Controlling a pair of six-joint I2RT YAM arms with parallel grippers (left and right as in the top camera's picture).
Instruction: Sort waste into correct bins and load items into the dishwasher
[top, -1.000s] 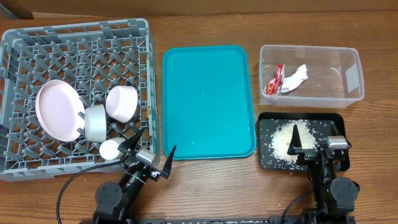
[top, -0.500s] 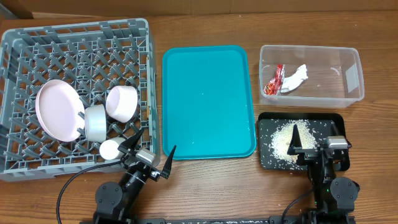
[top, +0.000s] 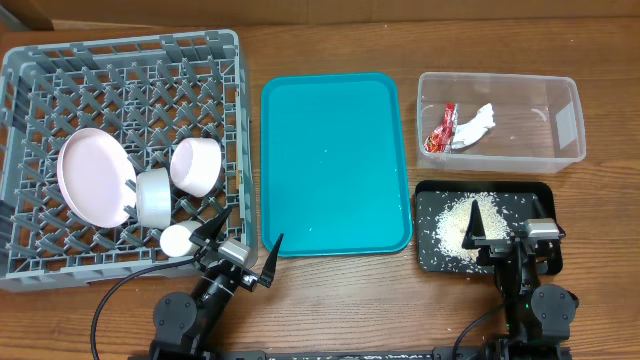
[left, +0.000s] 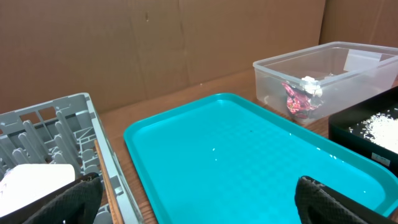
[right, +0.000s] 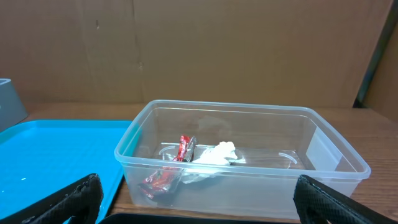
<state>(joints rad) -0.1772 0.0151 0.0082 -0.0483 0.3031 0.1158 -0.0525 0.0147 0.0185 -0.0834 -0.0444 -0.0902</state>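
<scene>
The red snack wrapper (top: 441, 130) and white tissue (top: 478, 124) lie in the clear tub (top: 566, 140), also seen in the right wrist view (right: 163, 177). Loose rice (top: 458, 222) lies in the black tray (top: 487, 191). The pale plate (top: 93, 176), two bowls (top: 195, 163) (top: 153, 196) and a white cup (top: 179, 240) stand in the grey dish rack (top: 60, 70). A chopstick (left: 107, 180) shows along the rack's edge in the left wrist view. My left gripper (top: 240, 248) is open and empty at the rack's front right corner. My right gripper (top: 505, 228) is open and empty over the black tray.
A large teal serving tray (top: 335, 165) lies between the rack and the bins, with a few specks on it. A cardboard wall (right: 199, 43) backs the table.
</scene>
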